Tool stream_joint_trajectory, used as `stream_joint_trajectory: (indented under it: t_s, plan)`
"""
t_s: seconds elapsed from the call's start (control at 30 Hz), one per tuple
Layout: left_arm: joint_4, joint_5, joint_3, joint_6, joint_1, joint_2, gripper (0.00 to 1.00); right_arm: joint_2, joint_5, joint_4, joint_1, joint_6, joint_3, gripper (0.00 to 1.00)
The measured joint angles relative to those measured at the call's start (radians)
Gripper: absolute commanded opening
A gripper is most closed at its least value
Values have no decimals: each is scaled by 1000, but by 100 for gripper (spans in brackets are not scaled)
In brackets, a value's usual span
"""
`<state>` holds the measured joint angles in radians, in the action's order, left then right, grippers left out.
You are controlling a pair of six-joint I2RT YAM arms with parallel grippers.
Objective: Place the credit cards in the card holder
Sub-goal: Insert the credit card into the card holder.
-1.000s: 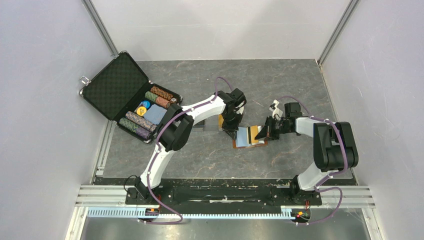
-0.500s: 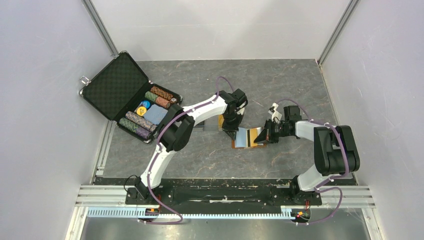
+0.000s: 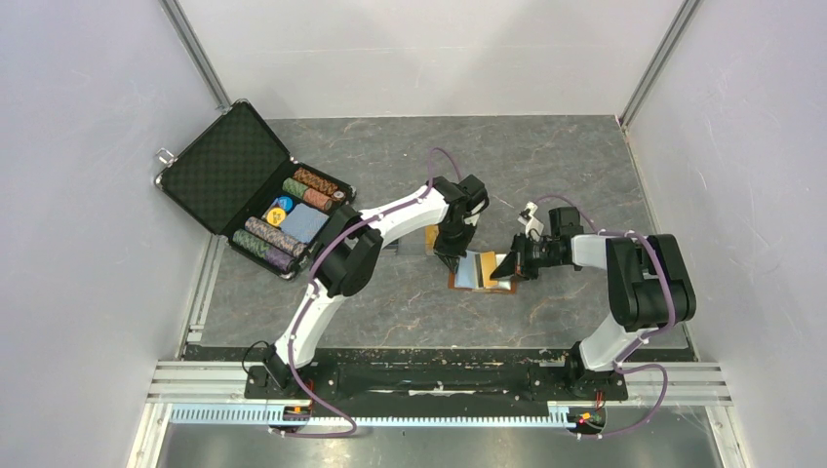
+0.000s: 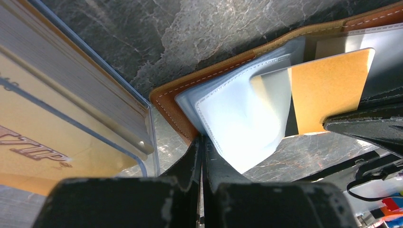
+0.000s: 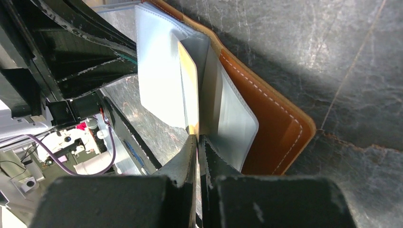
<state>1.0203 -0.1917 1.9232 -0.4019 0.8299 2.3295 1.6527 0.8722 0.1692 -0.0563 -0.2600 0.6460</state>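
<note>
**Card holder** (image 3: 468, 274): tan-brown leather, lying open on the grey stone-patterned table (image 3: 566, 166) at mid-table, between the two grippers. Pale blue translucent sleeves are fanned upward from its inside. White stitching runs along the leather edge.

**Orange credit card** (image 5: 189, 78): one, held at the open card holder. Its leading end lies between two of the sleeves. In the left wrist view part of it (image 4: 332, 88) shows dimmed through a sleeve and the rest stands bare. The trailing edge sits in the right gripper.

**Right gripper** (image 5: 197, 138): jaws narrow and clamped on the near edge of the orange credit card, which the wrist view shows edge-on. It approaches the card holder from the right side.

**Left gripper** (image 4: 201, 147): jaws pressed together with no visible gap. The tips sit at the left corner of the card holder, where the leather edge meets the sleeves. A sleeve touches the tips, but whether it is nipped between them cannot be told.

**Clear box** (image 4: 71, 118): transparent case holding a yellow-orange pack, just beside the left gripper on its far side and close to the card holder.

**Briefcase** (image 3: 226, 168): black and foam-lined, with the lid open, at the far left of the table and well apart from the card holder. It contains rows of poker chips (image 3: 268, 239) and a pale blue block (image 3: 303, 222).
</note>
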Motion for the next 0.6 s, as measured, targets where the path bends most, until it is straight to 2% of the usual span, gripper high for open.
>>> stream_joint_trajectory:
  t_s: [0.53, 0.6]
  plan:
    - [23, 32, 14, 4, 8, 6, 3, 13, 6, -93, -23, -89, -5, 0]
    - [29, 36, 14, 6, 8, 6, 5, 13, 5, -114, -31, -103, -15, 0]
